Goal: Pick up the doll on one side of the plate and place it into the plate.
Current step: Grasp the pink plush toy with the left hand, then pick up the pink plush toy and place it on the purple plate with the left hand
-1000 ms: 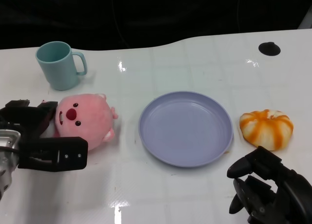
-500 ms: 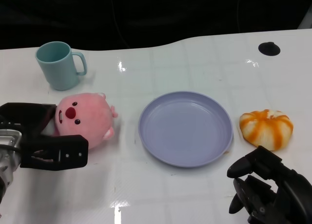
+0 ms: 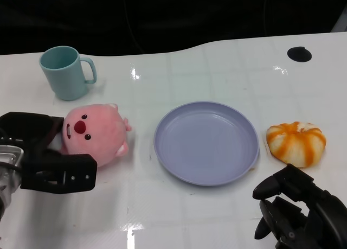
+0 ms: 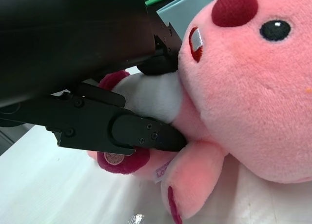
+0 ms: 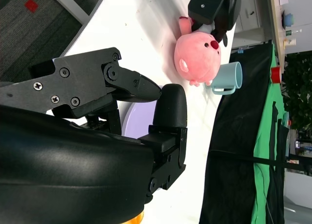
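From the head view we see the pink doll [image 3: 93, 134] lying on the table left of the plate [image 3: 206, 142], our left hand [image 3: 46, 154] against its near side. Only the left wrist view shows our fingers [image 4: 141, 133] pressing into the doll's white belly, grasping it. Our right hand [image 3: 295, 211] hangs near the plate's front edge, loosely curled, holding nothing.

Left hand [image 3: 46, 157] and right hand [image 3: 298, 214]: matte black, angular segmented fingers [image 4: 141, 133] fastened with small recessed screws; rounded glossy black shell; silver forearm [image 3: 5, 167] at left.
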Available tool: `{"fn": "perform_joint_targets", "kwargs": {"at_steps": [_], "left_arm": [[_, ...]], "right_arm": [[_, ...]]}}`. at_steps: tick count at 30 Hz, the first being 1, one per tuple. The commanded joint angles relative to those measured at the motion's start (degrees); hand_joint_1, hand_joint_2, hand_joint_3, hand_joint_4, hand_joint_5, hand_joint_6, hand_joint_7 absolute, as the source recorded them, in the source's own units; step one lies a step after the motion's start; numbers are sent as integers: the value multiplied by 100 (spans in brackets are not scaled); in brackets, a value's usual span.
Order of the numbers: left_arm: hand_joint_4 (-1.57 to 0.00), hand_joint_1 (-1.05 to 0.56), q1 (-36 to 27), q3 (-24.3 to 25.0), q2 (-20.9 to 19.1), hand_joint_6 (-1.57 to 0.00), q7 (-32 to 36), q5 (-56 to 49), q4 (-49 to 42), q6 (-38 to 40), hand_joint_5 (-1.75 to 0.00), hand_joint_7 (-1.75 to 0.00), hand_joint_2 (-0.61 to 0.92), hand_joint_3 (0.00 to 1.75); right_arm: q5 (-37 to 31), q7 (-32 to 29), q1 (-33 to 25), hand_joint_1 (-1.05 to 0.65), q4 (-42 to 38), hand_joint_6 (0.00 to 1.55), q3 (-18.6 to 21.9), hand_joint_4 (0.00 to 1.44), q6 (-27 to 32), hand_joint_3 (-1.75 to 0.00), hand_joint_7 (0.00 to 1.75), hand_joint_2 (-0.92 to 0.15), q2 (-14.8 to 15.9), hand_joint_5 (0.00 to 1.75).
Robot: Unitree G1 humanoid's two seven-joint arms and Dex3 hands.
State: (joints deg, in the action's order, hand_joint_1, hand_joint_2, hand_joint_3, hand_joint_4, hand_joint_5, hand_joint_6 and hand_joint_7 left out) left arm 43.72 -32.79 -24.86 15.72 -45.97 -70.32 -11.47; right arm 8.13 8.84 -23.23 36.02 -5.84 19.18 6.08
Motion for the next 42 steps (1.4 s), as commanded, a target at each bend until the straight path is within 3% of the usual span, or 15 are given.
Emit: {"fn": "perform_joint_targets", "kwargs": {"at_steps": [1, 6, 14, 18, 30, 34, 37, 42], "left_arm": [[-74, -22, -251, 12, -124, -69, 264, 57, -66, -190, -174, -141, 92, 9], [-80, -21, -321, 19, -243, -70, 704, 87, 13, -444, -175, -137, 92, 6], [-82, -17, -500, 261, -398, -62, 1024, 266, 429, -660, -175, -165, 92, 15], [-83, -16, -599, 430, -472, -58, 1003, 322, 641, -633, -175, -174, 91, 16], [-85, -17, -954, 930, -651, -61, 731, 662, 1541, -553, -175, -175, 90, 24], [-87, -15, -1083, 1125, -677, -63, 724, 793, 1955, -661, -175, -175, 58, 81], [-89, -18, -1149, 1244, -637, -66, 487, 909, 2424, -635, -175, -175, 54, 94], [-86, -17, -1205, 1336, -530, -66, 168, 938, 3044, -459, -175, -175, 51, 97]], "right_arm": [[70, -30, -13, -31, 133, 37, 45, 50, 51, -59, 164, -92, 0, 172], [91, -36, -10, -30, 186, 37, 58, 50, 102, -60, 164, -92, 0, 173], [102, 10, -21, -31, 185, 37, 97, 49, 46, -60, 165, -92, 65, 173], [128, 12, -18, -31, 190, 37, 102, 49, 71, -61, 165, -92, 66, 174], [164, 1, -49, -31, 246, 36, 93, 49, 157, -60, 166, -92, 62, 174], [175, -9, -41, -31, 241, 36, 94, 48, 190, -60, 166, -92, 48, 174], [161, 7, -44, -31, 218, 35, 81, 48, 150, -60, 166, -92, 54, 174], [162, 2, -52, -30, 187, 36, 80, 48, 119, -60, 167, -92, 37, 175]]}}
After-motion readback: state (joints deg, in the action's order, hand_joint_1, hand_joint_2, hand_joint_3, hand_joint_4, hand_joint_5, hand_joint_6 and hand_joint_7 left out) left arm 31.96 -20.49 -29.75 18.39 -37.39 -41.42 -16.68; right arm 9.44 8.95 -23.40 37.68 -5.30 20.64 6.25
